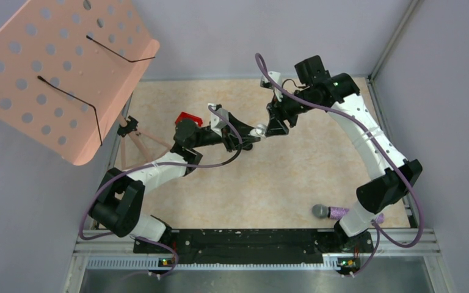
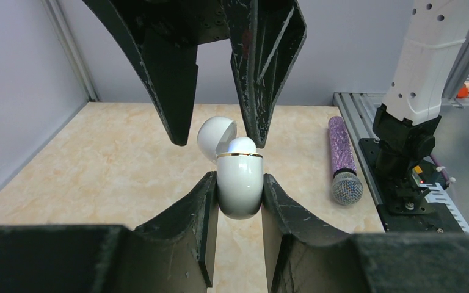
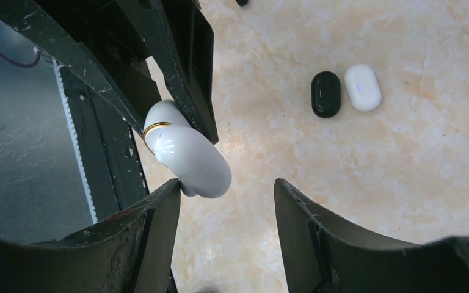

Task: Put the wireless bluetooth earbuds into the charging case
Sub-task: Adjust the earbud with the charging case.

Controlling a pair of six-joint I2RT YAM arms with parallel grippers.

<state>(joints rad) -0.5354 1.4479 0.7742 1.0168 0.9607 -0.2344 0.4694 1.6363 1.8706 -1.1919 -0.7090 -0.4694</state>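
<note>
My left gripper (image 2: 238,178) is shut on a glossy white charging case (image 2: 239,189) with a gold rim and holds it upright above the table. Its lid (image 2: 214,135) is hinged open to the back left. A white earbud (image 2: 242,145) sits in the case's mouth. My right gripper (image 3: 226,183) is open, its fingers (image 2: 177,91) straddling the top of the case. In the right wrist view its left finger touches the case (image 3: 189,162). In the top view both grippers meet at the case (image 1: 258,130) mid-table.
A black case (image 3: 325,93) and a white case (image 3: 363,87) lie side by side on the marble table (image 3: 403,171). A purple glitter microphone (image 2: 344,159) lies near the right arm's base (image 1: 354,223). A pink perforated stand (image 1: 61,67) hangs over the far left.
</note>
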